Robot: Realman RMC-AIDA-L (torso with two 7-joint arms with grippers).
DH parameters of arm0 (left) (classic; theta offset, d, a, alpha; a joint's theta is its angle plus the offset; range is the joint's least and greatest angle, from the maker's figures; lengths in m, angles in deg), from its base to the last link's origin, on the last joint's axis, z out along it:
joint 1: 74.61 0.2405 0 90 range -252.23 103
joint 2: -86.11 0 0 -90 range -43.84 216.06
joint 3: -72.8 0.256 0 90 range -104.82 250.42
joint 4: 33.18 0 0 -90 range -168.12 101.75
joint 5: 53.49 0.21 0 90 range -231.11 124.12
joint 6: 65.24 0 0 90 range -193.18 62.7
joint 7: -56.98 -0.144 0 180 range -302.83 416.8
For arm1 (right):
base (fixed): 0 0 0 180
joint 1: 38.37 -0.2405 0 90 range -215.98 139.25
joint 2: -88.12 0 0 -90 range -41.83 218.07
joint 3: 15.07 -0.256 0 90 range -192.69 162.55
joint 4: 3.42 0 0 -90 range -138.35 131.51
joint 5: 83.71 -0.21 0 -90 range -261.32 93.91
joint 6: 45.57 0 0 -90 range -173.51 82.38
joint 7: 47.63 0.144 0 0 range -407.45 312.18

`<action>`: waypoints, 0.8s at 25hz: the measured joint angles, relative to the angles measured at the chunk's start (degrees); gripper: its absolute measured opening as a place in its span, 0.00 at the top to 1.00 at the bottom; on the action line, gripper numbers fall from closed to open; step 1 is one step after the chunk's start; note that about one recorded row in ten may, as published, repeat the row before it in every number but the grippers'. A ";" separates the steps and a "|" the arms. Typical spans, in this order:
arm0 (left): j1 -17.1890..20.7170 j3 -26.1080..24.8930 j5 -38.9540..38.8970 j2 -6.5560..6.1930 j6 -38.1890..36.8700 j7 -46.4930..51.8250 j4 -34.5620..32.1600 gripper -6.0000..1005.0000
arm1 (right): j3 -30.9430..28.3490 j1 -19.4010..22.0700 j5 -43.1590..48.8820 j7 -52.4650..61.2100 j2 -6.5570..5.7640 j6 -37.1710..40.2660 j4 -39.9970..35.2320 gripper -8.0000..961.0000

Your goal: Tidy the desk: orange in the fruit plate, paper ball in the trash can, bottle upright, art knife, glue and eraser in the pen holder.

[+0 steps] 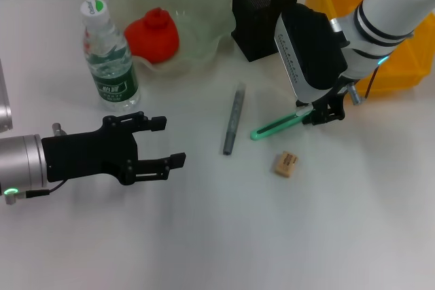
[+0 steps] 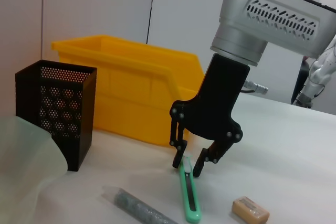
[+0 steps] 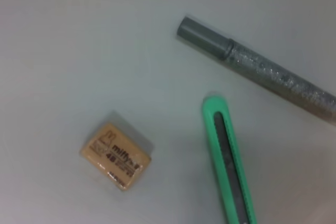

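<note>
the right end effector [image 2: 188, 165] is straddling one end of the green art knife [image 1: 280, 125], fingers apart on either side, not clamped. the knife is lying flat on the worktop [image 1: 272, 236] between glue stick [image 1: 233, 119] and eraser [image 1: 286, 164], near the pen holder [image 1: 264, 13]. the left end effector [image 1: 163, 142] is hovering open, well apart from the knife.

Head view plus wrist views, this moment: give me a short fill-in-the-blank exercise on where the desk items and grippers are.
1. The right gripper straddles the far end of the ____ art knife.
2. The bottle stands ____ beside the fruit plate.
3. The eraser lies on the table, not in the ____ pen holder.
4. The left gripper is ____ and holds nothing.

Missing words: green; upright; black; open
</note>
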 joint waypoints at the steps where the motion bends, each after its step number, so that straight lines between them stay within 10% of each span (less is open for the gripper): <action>1: 0.00 0.00 0.00 0.00 0.00 0.00 0.00 0.19 | 0.00 0.00 0.00 0.00 0.00 0.00 0.00 0.67; 20: -0.05 -0.56 -0.01 -0.05 0.09 0.02 -0.02 0.19 | 0.00 -0.66 0.00 0.14 -0.09 0.02 0.73 0.73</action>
